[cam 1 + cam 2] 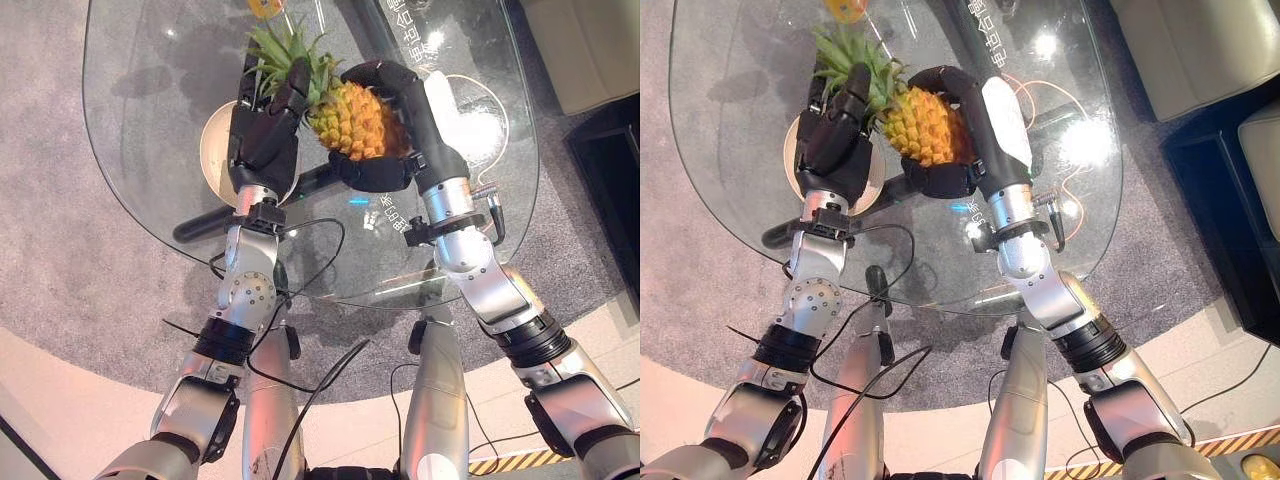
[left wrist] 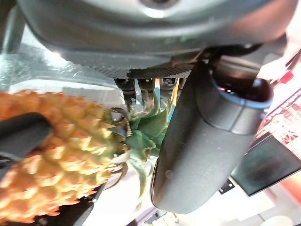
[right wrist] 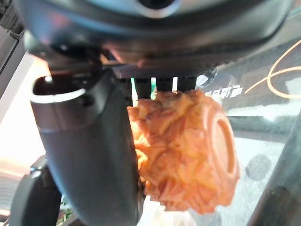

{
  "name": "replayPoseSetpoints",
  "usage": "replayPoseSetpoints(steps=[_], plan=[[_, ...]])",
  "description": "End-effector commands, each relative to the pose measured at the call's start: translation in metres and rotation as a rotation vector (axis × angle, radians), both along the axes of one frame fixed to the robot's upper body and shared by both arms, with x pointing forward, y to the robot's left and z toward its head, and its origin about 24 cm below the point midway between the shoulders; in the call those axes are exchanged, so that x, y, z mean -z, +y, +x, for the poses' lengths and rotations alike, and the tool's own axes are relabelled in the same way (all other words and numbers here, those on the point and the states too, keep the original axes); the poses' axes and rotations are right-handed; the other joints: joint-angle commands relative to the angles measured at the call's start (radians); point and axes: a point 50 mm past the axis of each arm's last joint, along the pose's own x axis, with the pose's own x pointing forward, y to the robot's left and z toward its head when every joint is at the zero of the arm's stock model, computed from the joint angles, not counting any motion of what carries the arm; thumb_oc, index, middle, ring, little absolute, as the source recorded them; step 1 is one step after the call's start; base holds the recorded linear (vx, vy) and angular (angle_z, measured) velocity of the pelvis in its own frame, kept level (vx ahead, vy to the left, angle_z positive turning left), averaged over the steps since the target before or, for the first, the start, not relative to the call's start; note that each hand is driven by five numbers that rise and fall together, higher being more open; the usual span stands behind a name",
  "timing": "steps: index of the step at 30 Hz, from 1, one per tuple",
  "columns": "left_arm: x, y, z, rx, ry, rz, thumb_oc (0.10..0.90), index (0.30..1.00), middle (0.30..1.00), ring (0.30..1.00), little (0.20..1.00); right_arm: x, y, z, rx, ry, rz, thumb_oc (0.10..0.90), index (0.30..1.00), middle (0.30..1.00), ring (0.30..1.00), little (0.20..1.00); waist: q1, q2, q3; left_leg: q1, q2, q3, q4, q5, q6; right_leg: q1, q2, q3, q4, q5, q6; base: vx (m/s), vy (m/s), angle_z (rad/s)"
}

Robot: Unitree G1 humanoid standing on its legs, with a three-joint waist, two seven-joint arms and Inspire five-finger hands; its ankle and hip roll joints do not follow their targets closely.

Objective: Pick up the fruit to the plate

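Pineapple (image 1: 355,120), scaly and spiky-crowned, in curled right hand (image 1: 385,150), above glass table (image 1: 150,120).

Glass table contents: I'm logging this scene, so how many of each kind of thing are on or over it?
Pineapple, held over the glass table by the right hand: 1
Plate: 1
Small yellow object at the far edge: 1
Total: 3

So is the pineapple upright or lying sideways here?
Sideways. The pineapple is held level above the glass table, its leafy crown toward the left hand and its body wrapped by the right hand.
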Motion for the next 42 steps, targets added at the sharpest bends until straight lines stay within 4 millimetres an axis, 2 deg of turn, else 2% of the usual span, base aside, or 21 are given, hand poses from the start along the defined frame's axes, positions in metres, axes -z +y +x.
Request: replayPoseSetpoints(steps=[1,4,5,6,7,8,26,40,41,42], plan=[[-0.0742,-0.0027,-0.0330,0.019,-0.371,-0.067,0.800,0.900,0.900,0.900,0.900,-0.0684,0.0321,-0.0521,-0.264,-0.403,0.030,0.100,0.300,0.300,0.300,0.200,0.009,-0.016,-0.019,-0.034,-0.050,-0.055,0.051,-0.031,0.031,0.049,-0.002,-0.112,-0.041,0.025,-0.029,0.00,0.000,0.00],[-0.0756,-0.0025,-0.0341,0.020,-0.384,-0.076,0.800,0.900,0.900,0.900,0.900,-0.0689,0.0331,-0.0533,-0.274,-0.408,0.023,0.100,0.300,0.300,0.300,0.200,0.009,-0.017,-0.019,-0.035,-0.050,-0.056,0.051,-0.030,0.031,0.046,-0.001,-0.112,-0.039,0.025,-0.029,0.00,0.000,0.00],[-0.0765,-0.0028,-0.0351,0.021,-0.397,-0.076,0.759,0.865,0.865,0.865,0.859,-0.0690,0.0334,-0.0538,-0.278,-0.411,0.021,0.100,0.300,0.300,0.300,0.200,0.009,-0.017,-0.019,-0.036,-0.050,-0.056,0.052,-0.030,0.031,0.046,-0.001,-0.113,-0.039,0.025,-0.029,0.00,0.000,0.00],[-0.0770,-0.0029,-0.0356,0.024,-0.405,-0.077,0.405,0.561,0.561,0.561,0.505,-0.0689,0.0334,-0.0540,-0.280,-0.412,0.020,0.100,0.300,0.300,0.300,0.200,0.009,-0.018,-0.019,-0.036,-0.049,-0.056,0.051,-0.030,0.031,0.046,-0.001,-0.114,-0.040,0.025,-0.028,0.00,0.000,0.00],[-0.0779,-0.0026,-0.0366,0.025,-0.420,-0.078,0.405,0.561,0.561,0.561,0.505,-0.0684,0.0332,-0.0540,-0.280,-0.412,0.020,0.100,0.300,0.300,0.300,0.200,0.009,-0.018,-0.019,-0.038,-0.049,-0.057,0.052,-0.030,0.031,0.045,-0.001,-0.113,-0.039,0.025,-0.028,0.00,0.000,0.00],[-0.0789,-0.0023,-0.0377,0.020,-0.434,-0.076,0.100,0.300,0.300,0.300,0.200,-0.0686,0.0333,-0.0541,-0.282,-0.414,0.019,0.100,0.300,0.300,0.300,0.200,0.009,-0.018,-0.019,-0.037,-0.050,-0.057,0.052,-0.030,0.031,0.045,-0.001,-0.113,-0.039,0.025,-0.028,0.00,0.000,0.00],[-0.0783,-0.0046,-0.0340,0.030,-0.446,-0.004,0.100,0.300,0.300,0.300,0.200,-0.0713,0.0354,-0.0599,-0.329,-0.449,-0.012,0.100,0.300,0.300,0.300,0.200,0.005,-0.019,-0.019,-0.042,-0.046,-0.058,0.056,-0.031,0.028,0.040,0.003,-0.108,-0.033,0.022,-0.028,0.00,0.000,0.00],[-0.0790,-0.0015,-0.0347,-0.005,-0.466,-0.021,0.100,0.300,0.300,0.300,0.200,-0.0728,0.0311,-0.0588,-0.299,-0.472,0.032,0.105,0.305,0.305,0.305,0.205,0.001,-0.017,-0.019,-0.044,-0.047,-0.057,0.055,-0.031,0.029,0.034,0.005,-0.104,-0.033,0.023,-0.028,0.00,0.000,0.00],[-0.0797,-0.0007,-0.0353,-0.009,-0.470,-0.021,0.100,0.300,0.300,0.300,0.200,-0.0732,0.0307,-0.0592,-0.296,-0.474,0.040,0.251,0.429,0.429,0.429,0.351,0.001,-0.017,-0.019,-0.044,-0.047,-0.057,0.055,-0.031,0.029,0.034,0.004,-0.104,-0.034,0.024,-0.028,0.00,0.000,0.00],[-0.0797,-0.0007,-0.0353,-0.010,-0.471,-0.021,0.100,0.300,0.300,0.300,0.200,-0.0733,0.0307,-0.0592,-0.296,-0.474,0.040,0.525,0.665,0.665,0.665,0.625,0.001,-0.017,-0.019,-0.044,-0.047,-0.057,0.055,-0.031,0.029,0.034,0.004,-0.104,-0.034,0.024,-0.028,0.00,0.000,0.00]])
